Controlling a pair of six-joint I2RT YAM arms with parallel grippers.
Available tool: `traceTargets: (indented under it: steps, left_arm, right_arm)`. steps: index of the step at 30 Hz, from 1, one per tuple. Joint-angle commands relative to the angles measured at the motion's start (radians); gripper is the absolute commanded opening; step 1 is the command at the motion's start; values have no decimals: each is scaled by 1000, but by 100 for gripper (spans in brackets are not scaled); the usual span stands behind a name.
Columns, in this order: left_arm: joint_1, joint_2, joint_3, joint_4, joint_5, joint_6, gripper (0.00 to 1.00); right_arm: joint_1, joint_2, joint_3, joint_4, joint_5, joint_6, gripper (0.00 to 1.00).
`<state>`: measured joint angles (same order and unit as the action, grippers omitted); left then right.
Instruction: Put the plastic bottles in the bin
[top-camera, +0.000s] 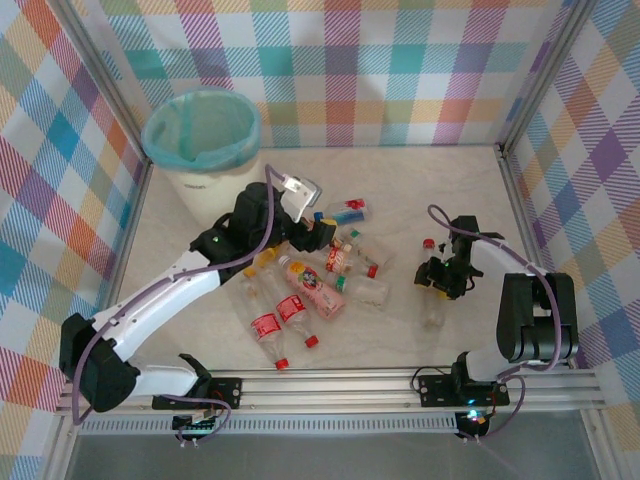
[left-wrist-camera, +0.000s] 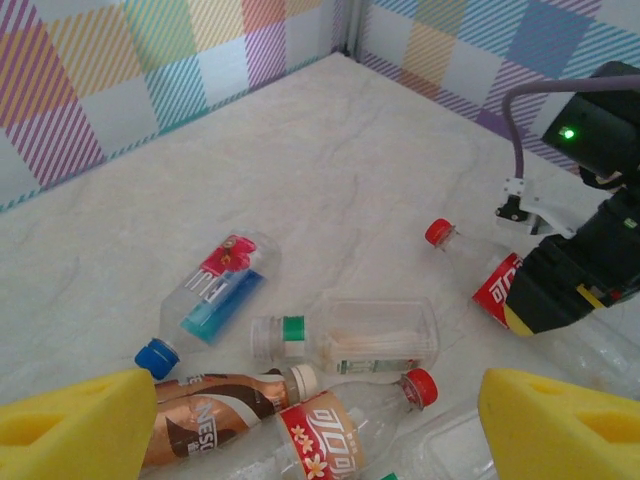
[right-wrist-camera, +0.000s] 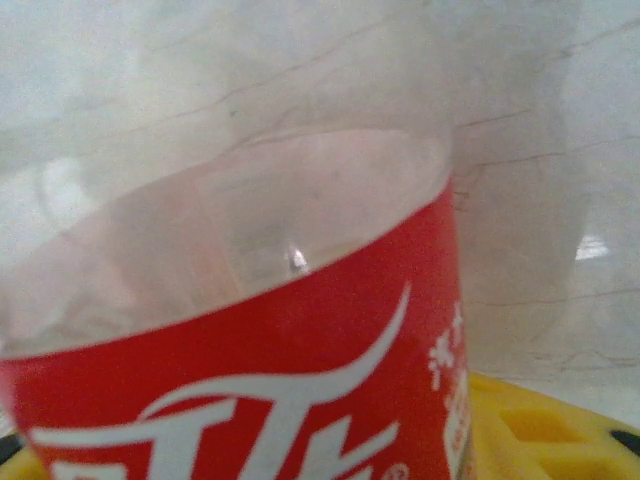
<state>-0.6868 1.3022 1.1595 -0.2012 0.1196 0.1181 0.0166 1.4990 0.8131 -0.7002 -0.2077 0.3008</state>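
Red-labelled bottle (left-wrist-camera: 492, 290) apart from bottle pile (top-camera: 300, 285), seemingly pinched at label by right gripper (top-camera: 442, 278) for carry to bin (top-camera: 205, 160). Left gripper (left-wrist-camera: 315, 420) held spread above pile, presumably to take that bottle from right gripper.

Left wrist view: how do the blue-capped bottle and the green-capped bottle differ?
The blue-capped bottle wears a blue and pink label; the green-capped bottle shows a small green and white label. The blue-capped bottle lies slanted, cap toward the camera; the green-capped bottle lies crosswise, cap to the left. The green-capped bottle looks broader and boxier than the blue-capped bottle. Both are clear and lie on their sides on the table.
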Motion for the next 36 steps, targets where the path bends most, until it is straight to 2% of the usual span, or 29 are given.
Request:
traceTargets:
  steps: [1,7,11,14,17,24,29,33,36]
  left_arm:
    - [-13,38,108,-119,-47,-50,84]
    - [-13,126,258,-262,9,-147,84]
    - [-13,203,353,-321,36,-276,84]
    - [-11,262,399,-312,167,-326,83]
    - [-10,308,431,-285,251,-367,81]
    - [3,358,479,-190,423,-463,78]
    - [15,343,458,-136,470,-505,76]
    - [23,318,414,-44,482,-550,79]
    - [23,316,405,-15,491,-563,75]
  right_arm:
    - [20,-46,8,13,-72,-8,53]
    - [74,-192,17,36,-137,-10,52]
    - [141,-333,42,99,-208,-33,51]
    - [211,-411,60,160,-235,-51,51]
    - [260,-453,66,238,-290,-57,51]
    - [348,-461,93,316,-309,-78,50]
    - [365,-436,100,320,-298,-76,49]
    - [383,-428,101,333,-310,-73,49]
    - [403,-422,105,342,-324,-78,49]
